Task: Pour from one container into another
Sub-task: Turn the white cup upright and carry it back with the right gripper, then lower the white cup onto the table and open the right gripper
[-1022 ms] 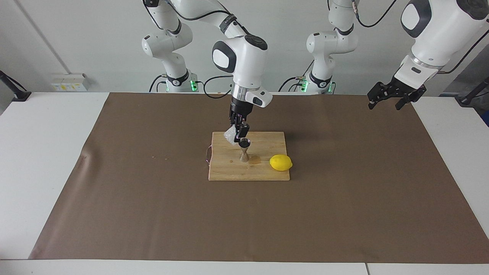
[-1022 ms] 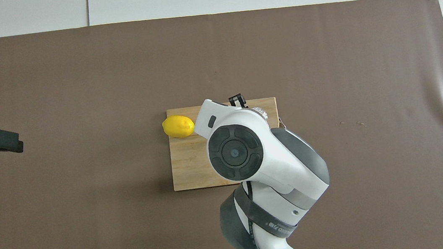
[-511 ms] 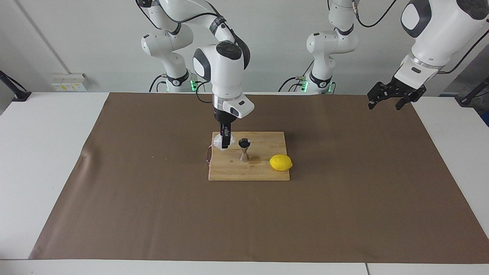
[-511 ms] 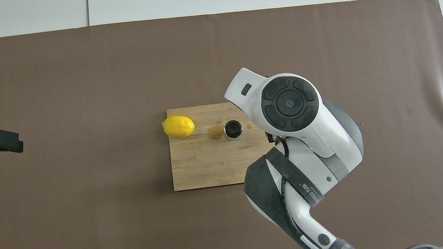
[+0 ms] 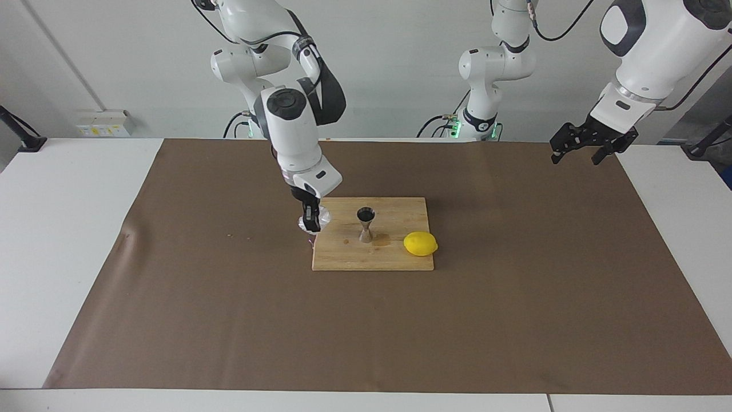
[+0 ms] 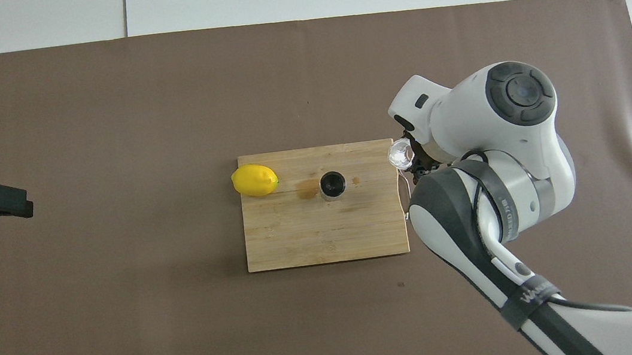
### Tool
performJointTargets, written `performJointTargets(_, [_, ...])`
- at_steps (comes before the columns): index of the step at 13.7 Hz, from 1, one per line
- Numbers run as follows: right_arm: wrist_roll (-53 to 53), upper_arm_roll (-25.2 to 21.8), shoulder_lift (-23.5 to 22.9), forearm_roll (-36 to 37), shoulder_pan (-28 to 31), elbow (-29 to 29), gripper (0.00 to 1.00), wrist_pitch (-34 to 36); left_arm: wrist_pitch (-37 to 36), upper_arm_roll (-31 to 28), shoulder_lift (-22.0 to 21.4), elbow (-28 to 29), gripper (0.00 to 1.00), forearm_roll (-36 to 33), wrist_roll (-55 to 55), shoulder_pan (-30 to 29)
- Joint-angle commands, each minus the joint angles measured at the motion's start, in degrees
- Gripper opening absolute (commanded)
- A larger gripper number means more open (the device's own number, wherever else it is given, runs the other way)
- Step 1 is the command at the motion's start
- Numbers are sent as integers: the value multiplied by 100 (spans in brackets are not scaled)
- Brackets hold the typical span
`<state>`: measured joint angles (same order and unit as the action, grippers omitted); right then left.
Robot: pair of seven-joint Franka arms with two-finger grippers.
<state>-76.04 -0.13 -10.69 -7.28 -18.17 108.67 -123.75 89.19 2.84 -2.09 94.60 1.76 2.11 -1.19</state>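
The right gripper [image 5: 311,220] is clamping the clear glass cup [image 5: 321,217] over the cutting board [image 5: 372,257] edge toward the right arm's end of the table. The metal jigger [image 5: 365,224] is standing upright mid-board, and the lemon [image 5: 420,244] is sitting at the board's edge toward the left arm's end. Brown paper [image 5: 514,297] is lying bare all around the board, covering the white table [image 5: 68,229]. The left gripper [image 5: 592,143] is waiting, fingers spread, over the paper's end. The cup's contents are hard to make out.
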Motion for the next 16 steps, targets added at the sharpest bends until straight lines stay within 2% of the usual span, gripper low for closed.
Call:
performJointTargets(1, [-717, 84, 216, -763, 496, 558, 1, -333, -77, 41, -63, 32, 100, -70, 53, -57])
performJointTargets(4, [-1621, 84, 216, -1633, 1006, 900, 1, -438, -77, 41, -72, 32, 100, -70, 53, -57])
performJointTargets(8, [-2870, 84, 208, -2373, 1639, 1314, 1, -457, -77, 41, -63, 32, 100, -70, 53, -57])
performJointTargets(14, [-3812, 84, 199, -2524, 2220, 1658, 2, -448, -77, 41, -63, 32, 100, -70, 53, -57])
performJointTargets(16, [-3980, 84, 155, -2524, 2299, 1658, 10, -448, -77, 41, -63, 32, 100, -70, 53, -57])
